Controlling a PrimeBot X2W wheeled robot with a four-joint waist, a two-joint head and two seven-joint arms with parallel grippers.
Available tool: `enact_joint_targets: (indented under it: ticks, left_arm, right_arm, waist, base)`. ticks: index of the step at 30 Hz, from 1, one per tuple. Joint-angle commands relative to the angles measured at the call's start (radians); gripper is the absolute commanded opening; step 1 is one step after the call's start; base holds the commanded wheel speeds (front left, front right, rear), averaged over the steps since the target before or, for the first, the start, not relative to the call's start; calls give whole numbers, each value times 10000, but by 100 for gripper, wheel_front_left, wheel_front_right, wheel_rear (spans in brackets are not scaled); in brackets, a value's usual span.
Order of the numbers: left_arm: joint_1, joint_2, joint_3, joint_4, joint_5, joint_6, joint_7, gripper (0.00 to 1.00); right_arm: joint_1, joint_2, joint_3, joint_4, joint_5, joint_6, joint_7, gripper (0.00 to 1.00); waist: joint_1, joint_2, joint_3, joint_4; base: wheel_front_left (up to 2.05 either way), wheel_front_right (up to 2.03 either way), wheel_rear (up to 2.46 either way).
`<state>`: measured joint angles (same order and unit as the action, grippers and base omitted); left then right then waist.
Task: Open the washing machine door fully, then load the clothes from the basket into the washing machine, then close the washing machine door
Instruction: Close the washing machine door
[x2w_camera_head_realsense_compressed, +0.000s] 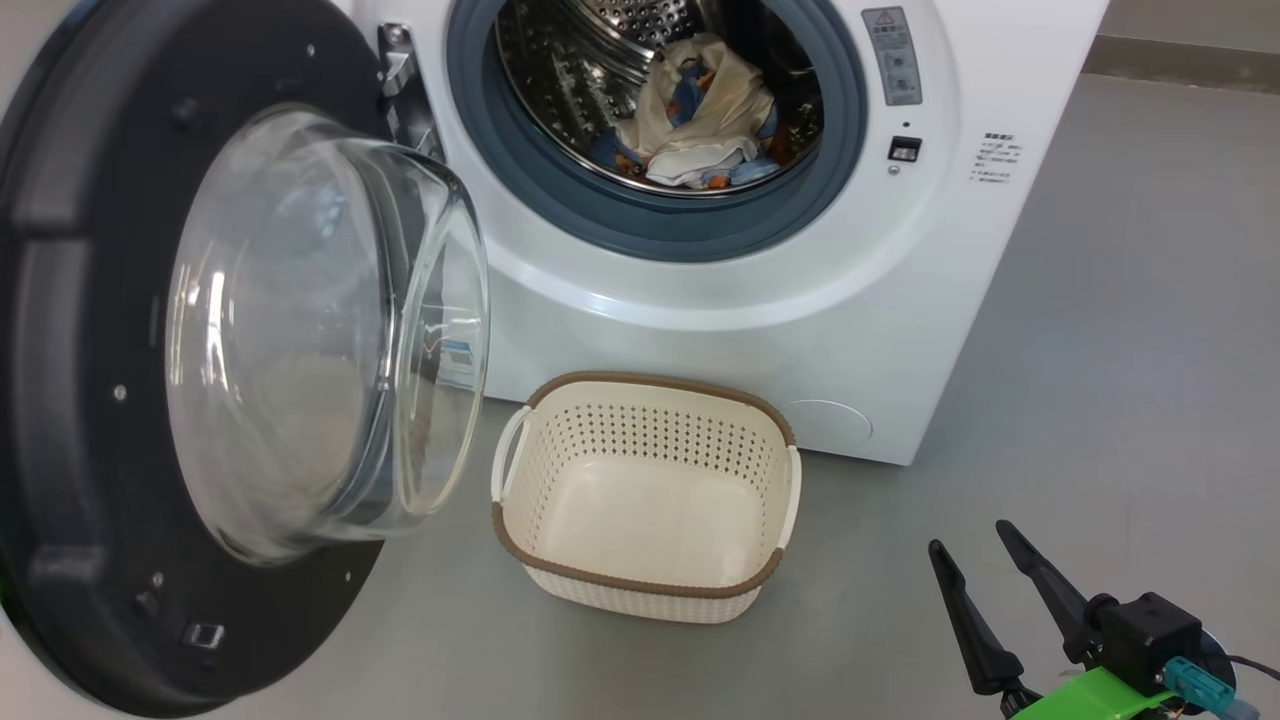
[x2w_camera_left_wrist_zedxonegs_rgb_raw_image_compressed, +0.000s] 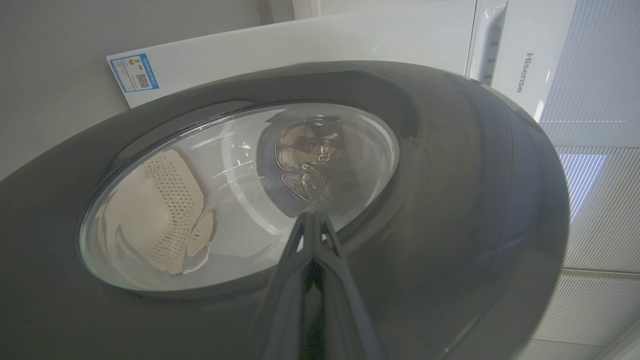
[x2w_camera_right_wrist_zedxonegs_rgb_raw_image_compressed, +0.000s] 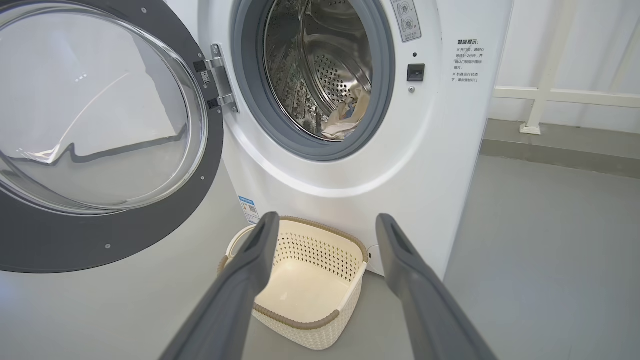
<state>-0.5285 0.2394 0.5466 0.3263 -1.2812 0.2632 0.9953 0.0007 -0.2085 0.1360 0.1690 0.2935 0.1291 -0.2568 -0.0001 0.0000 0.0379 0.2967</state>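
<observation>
The washing machine door (x2w_camera_head_realsense_compressed: 90, 400) stands wide open at the left. The left gripper (x2w_camera_left_wrist_zedxonegs_rgb_raw_image_compressed: 311, 220), fingers together, is at its outer face. Best to push steadily, far from the hinge, until it latches. The basket (x2w_camera_head_realsense_compressed: 650, 440) sits empty on the floor before the washing machine (x2w_camera_head_realsense_compressed: 760, 330), with the clothes (x2w_camera_head_realsense_compressed: 700, 120) in the drum. The right gripper (x2w_camera_head_realsense_compressed: 969, 535) hangs with fingers apart.

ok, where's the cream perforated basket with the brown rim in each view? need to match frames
Head view: cream perforated plastic basket lower centre, empty, in front of the white washing machine.
Left wrist view: left of centre, warped, seen through the door glass.
Right wrist view: bottom centre, framed by the open right gripper.
Shared landmark: the round black-rimmed glass door, standing open.
</observation>
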Motion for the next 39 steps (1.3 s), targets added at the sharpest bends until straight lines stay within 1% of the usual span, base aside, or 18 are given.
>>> enact_joint_targets:
  ticks: [1, 7, 12, 19, 24, 31, 39]
  left_arm:
    - [13, 311, 40, -441, -86, 68, 205, 0]
    - [244, 11, -152, -1238, -175, 348, 520, 0]
    - [422, -280, -291, -1827, -162, 536, 559, 0]
    - [342, -646, -373, -2290, -254, 660, 483, 0]
    - [138, -1033, -509, -2392, -264, 582, 214, 0]
    - [-223, -1509, -757, -2132, -218, 257, -472, 0]
    - [-695, -1786, -1070, -1526, -511, -117, -1062, 0]
  right_arm:
    - [-195, -46, 167, -220, 3, 16, -49, 100]
    - [-181, 76, 190, -232, -7, 16, -49, 100]
    - [-167, 137, 153, -234, -5, 16, -49, 100]
    - [-166, 227, 120, -232, -17, 16, -49, 100]
    - [-166, 272, 85, -225, -14, 16, -49, 100]
    - [-190, 304, 97, -208, -11, 16, -49, 100]
    - [-245, 314, 99, -204, 4, 16, -49, 100]
  waist:
    - [1, 0, -31, -82]
    - [1, 0, -57, -383]
    - [1, 0, -49, -682]
    - [1, 0, -50, -1096]
    - [1, 0, -74, -1423]
    - [1, 0, -121, -1842]
    - [1, 0, -72, -2275]
  base:
    - [0, 0, 0]
    - [0, 0, 0]
    - [0, 0, 0]
    - [0, 0, 0]
    - [0, 0, 0]
    - [0, 0, 0]
    - [0, 0, 0]
